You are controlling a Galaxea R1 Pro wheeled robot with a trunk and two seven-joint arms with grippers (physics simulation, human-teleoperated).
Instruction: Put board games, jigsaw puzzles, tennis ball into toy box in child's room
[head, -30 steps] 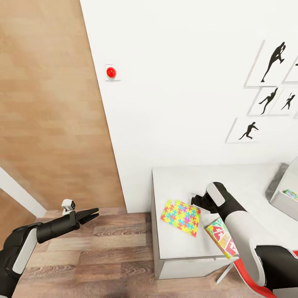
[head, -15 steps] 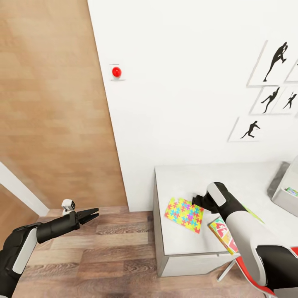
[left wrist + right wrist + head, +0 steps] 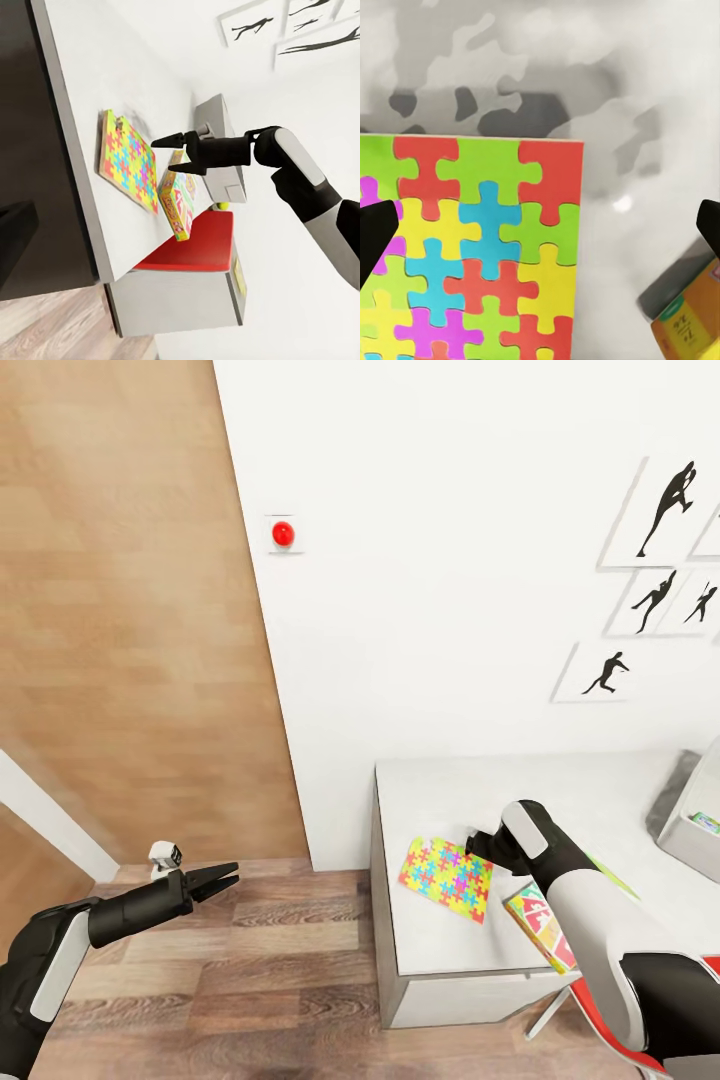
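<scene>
A colourful jigsaw puzzle (image 3: 445,867) lies flat near the left front of the white table (image 3: 440,790). My right gripper (image 3: 478,847) hovers just above the puzzle's far right corner. In the right wrist view the gripper (image 3: 540,225) is open, with the puzzle (image 3: 472,255) below it. A red, green and yellow board game box (image 3: 540,925) lies beside it, partly under my right arm. The grey toy box (image 3: 688,828) stands at the table's right edge. My left gripper (image 3: 215,880) hangs open over the floor, left of the table and holding nothing.
A red chair (image 3: 600,1040) stands at the table's front right. The left wrist view shows a small yellow-green ball (image 3: 221,205) beyond the board game (image 3: 180,202). A white wall with a red button (image 3: 283,533) rises behind the table, with a wooden door to the left.
The head camera shifted slightly, so the whole picture moved a little. Both arms and the puzzle keep the same pose.
</scene>
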